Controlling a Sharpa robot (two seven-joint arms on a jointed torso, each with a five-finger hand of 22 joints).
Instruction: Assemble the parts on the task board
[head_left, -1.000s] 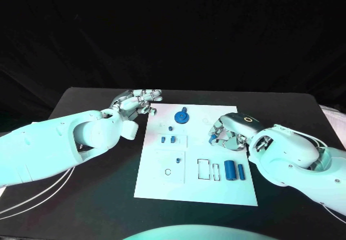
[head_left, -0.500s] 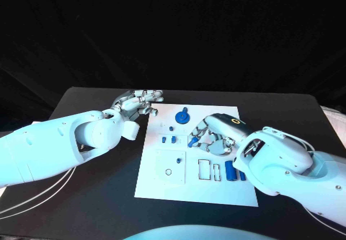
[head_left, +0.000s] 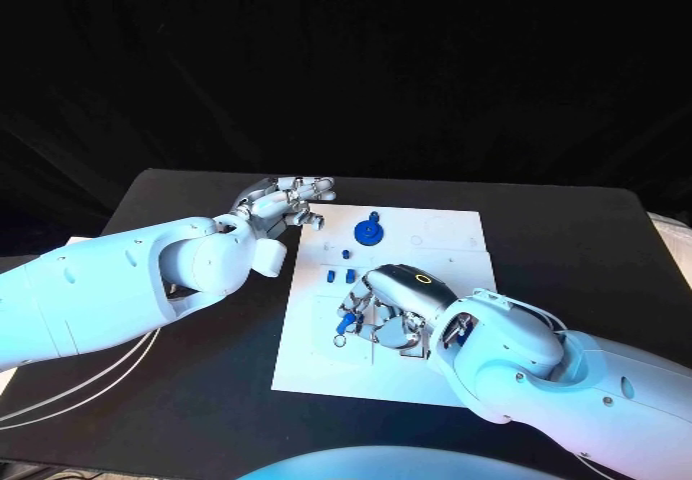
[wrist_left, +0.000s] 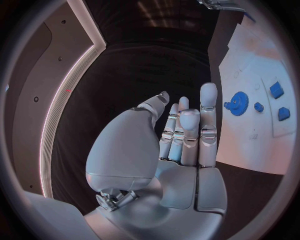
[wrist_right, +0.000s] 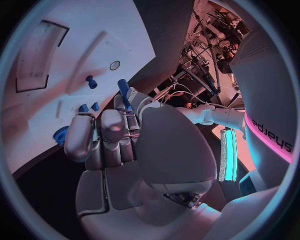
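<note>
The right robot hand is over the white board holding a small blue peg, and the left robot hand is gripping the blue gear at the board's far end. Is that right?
Not quite. The left robot hand holds nothing: the left wrist view shows its fingers straight and empty, off the board's edge, apart from the blue gear. The right robot hand is over the board holding a small blue peg, as the right wrist view shows.

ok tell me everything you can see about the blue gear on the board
The blue gear is a round, toothed disc, plastic by its look, with a small knob jutting from its far edge. It lies flat near the far end of the white task board. Nothing touches it: the left hand hovers beside the board, empty, and the right hand works nearer the robot.
</note>
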